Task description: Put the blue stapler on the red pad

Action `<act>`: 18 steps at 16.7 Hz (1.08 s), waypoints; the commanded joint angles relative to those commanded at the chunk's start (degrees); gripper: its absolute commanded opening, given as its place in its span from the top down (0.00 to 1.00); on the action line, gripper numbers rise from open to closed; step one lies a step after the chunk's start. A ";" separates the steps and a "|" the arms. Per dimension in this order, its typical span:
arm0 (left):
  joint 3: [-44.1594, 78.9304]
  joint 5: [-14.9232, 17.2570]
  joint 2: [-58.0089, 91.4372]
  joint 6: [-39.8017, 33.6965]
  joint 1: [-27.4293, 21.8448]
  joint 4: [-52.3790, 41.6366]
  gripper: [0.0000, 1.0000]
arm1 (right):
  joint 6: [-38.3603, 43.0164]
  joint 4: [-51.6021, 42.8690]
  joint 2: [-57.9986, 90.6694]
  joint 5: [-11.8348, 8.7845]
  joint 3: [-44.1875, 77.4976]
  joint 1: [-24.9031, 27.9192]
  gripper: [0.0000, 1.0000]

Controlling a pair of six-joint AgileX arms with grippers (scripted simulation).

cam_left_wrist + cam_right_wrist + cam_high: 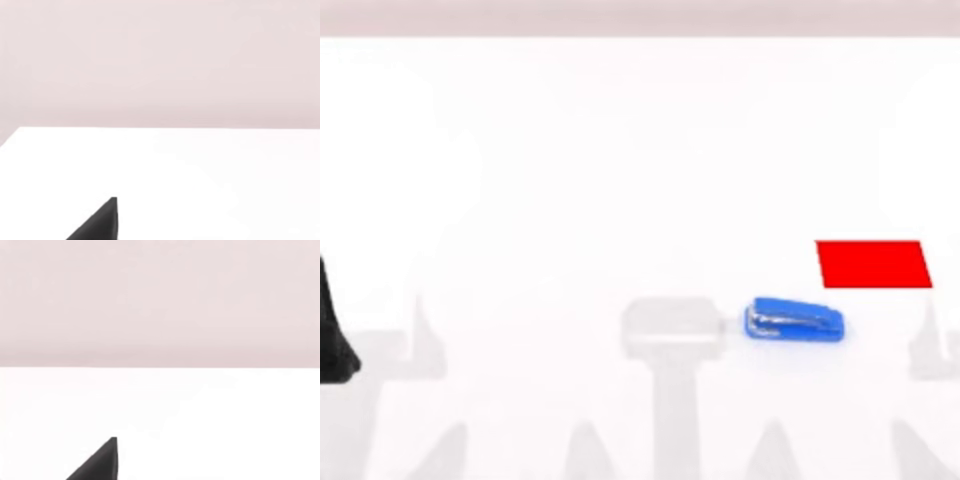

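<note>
A blue stapler lies on a white table just short of a red pad, untouched by either arm.

Nearest, along the top view's lower edge, only a dark part of the left arm (334, 330) is seen at the far left of the white tabletop (570, 180); the right arm is not made out there. In each wrist view a single black fingertip is shown, (102, 222) on the left and (102, 462) on the right, so it cannot be told whether either gripper is open or closed. Farther in, right of centre, the small bright blue stapler with a silvery metal strip (794, 320) is laid flat, lengthwise, near but apart from the flat bright red rectangular pad (873, 264) behind it to the right. The stapler is judged to be awaiting pickup, likelier by the right arm. Beyond the table, a plain pale pinkish wall (640, 15) is seen.
</note>
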 joint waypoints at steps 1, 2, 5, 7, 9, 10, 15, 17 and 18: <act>0.00 0.00 0.00 0.00 0.00 0.00 0.00 | 0.00 0.00 0.00 0.00 0.00 0.00 0.00; 0.00 0.00 0.00 0.00 0.00 0.00 0.00 | 0.00 0.00 0.00 0.00 0.00 0.00 0.00; 0.00 0.00 0.00 0.00 0.00 0.00 0.00 | -1.99 -2.69 3.54 -0.09 3.54 1.40 0.00; 0.00 0.00 0.00 0.00 0.00 0.00 0.00 | -4.83 -6.53 8.97 -0.12 8.91 3.30 0.00; 0.00 0.00 0.00 0.00 0.00 0.00 0.00 | -8.61 -11.66 16.84 -0.10 16.18 5.73 0.00; 0.00 0.00 0.00 0.00 0.00 0.00 0.00 | -10.78 -14.61 21.68 -0.06 20.31 7.10 0.00; 0.00 0.00 0.00 0.00 0.00 0.00 0.00 | -23.27 -31.81 51.59 0.15 43.56 14.97 0.00; 0.00 0.00 0.00 0.00 0.00 0.00 0.00 | -28.48 -39.08 64.09 0.20 52.99 18.30 0.00; 0.00 0.00 0.00 0.00 0.00 0.00 0.00 | -31.04 -42.64 69.98 0.21 57.55 19.95 0.00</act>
